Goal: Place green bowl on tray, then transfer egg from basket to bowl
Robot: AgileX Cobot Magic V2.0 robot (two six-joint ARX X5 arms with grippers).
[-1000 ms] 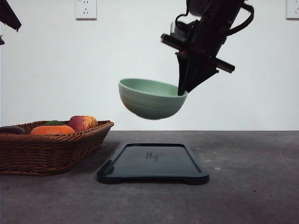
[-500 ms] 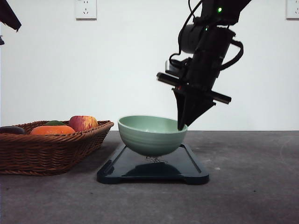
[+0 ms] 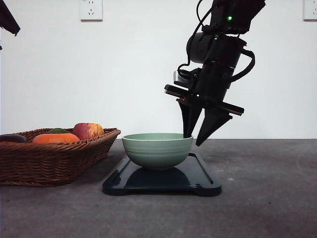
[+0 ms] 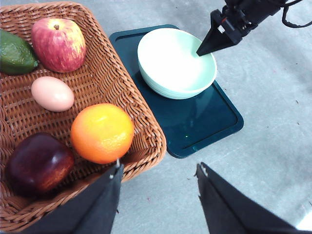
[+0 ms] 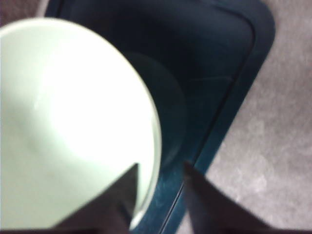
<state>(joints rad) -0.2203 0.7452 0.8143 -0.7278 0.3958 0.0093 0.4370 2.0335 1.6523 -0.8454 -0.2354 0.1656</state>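
While parted over the rim, right gripper (image 3: 193,140) straddles the edge of the green bowl (image 3: 157,149), upright on the tray (image 3: 203,179). Left gripper (image 4: 158,170) spread open above the basket (image 4: 117,92). Inside lies the egg (image 4: 52,93), beside an apple (image 4: 58,44).

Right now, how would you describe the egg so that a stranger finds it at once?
Look into the wicker basket beside the tray. The egg lies between the red apple and the orange. It is the smallest thing there, smooth and pale pinkish-tan.
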